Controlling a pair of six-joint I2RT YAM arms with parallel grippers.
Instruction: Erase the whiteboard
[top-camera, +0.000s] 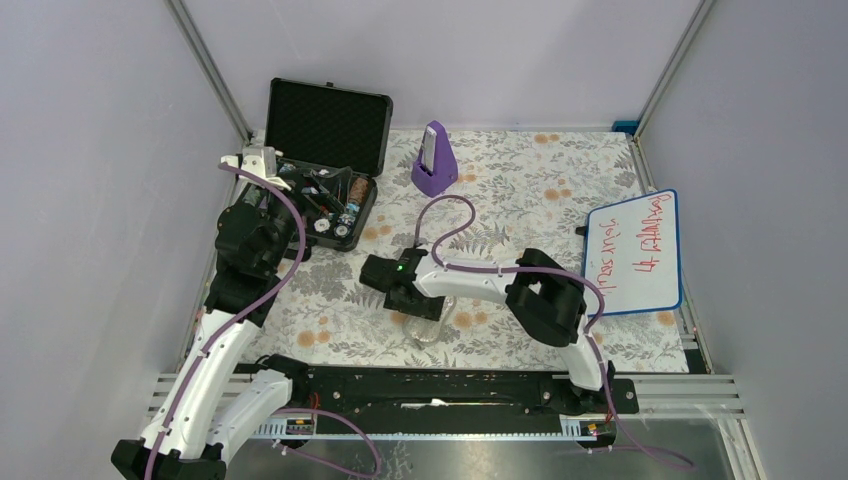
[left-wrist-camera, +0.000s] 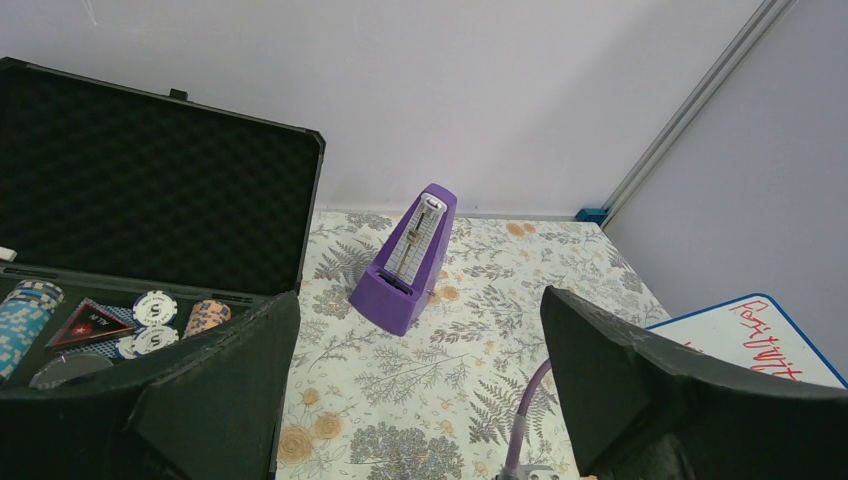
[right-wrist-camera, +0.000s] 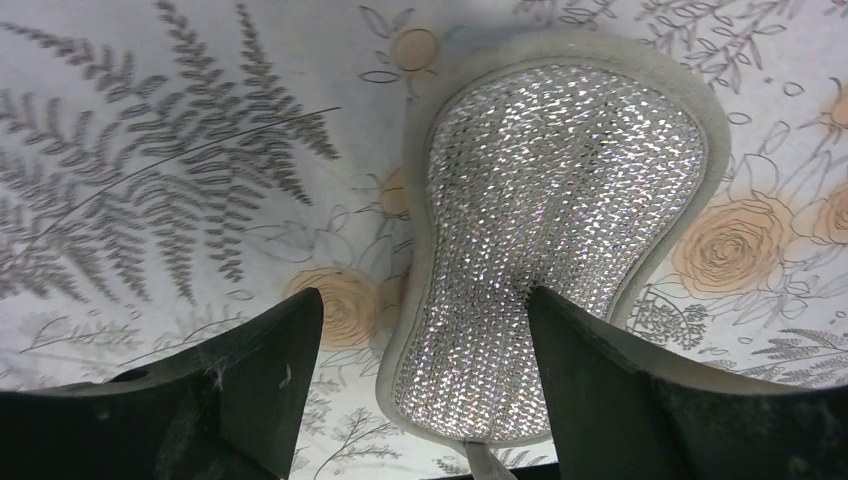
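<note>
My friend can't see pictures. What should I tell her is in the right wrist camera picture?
The right gripper hangs open over a sparkly silver cloth pad with a pale rim, one dark finger on each side of the pad's near end. The pad lies flat on a tablecloth printed with grey ferns and orange roses.

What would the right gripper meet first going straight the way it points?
The sparkly cloth pad lying flat on the floral table cover. The open right gripper points down at it, fingers either side of its narrow end; gap unclear.
</note>
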